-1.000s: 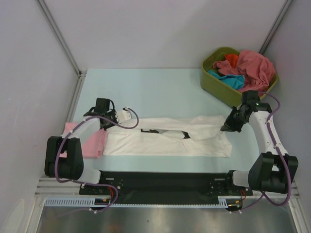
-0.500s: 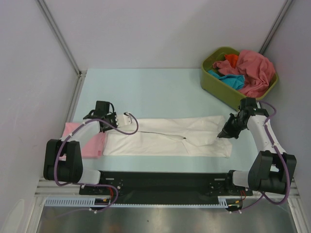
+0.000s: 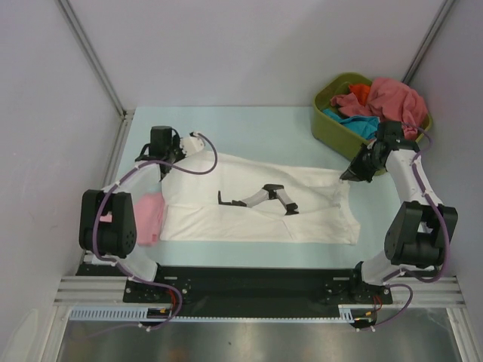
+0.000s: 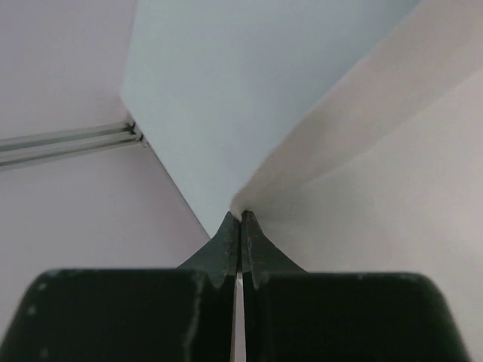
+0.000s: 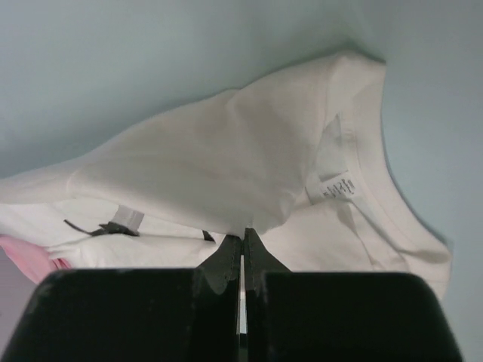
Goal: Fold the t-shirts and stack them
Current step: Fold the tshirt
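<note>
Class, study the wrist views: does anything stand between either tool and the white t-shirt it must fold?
Nothing visible does. The left tool is shut on the left end of the white t-shirt, and the right tool is shut on cloth near its collar. Both pinch it directly.
</note>
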Robot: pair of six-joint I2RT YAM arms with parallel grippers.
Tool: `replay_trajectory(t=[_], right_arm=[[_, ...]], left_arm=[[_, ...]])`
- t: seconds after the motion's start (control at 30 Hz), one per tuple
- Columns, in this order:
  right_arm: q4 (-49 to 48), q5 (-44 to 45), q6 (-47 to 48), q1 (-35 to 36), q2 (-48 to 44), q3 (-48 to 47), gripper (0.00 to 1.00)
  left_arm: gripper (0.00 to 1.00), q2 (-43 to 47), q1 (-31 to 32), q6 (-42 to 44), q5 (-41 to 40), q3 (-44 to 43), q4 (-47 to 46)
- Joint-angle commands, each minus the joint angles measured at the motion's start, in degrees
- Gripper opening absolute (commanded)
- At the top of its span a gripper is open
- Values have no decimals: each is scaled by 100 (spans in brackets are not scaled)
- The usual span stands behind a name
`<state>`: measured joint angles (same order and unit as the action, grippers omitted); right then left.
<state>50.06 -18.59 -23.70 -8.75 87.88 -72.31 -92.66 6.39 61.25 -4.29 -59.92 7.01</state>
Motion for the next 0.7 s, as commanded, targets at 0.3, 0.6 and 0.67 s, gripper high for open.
replay_trajectory(t=[0.3,0.6,0.67], right_arm=[[-50,-188,103,-39,-183,217,0],[206,-162,235,-83,-675,806,0],[179,-198,235,-83,-667,903,0]], left_arm=[[2,705,2,317,331,1122,-394],[9,1294,11,668,930,1694,942],[10,1329,20,738,965,1808,1109]])
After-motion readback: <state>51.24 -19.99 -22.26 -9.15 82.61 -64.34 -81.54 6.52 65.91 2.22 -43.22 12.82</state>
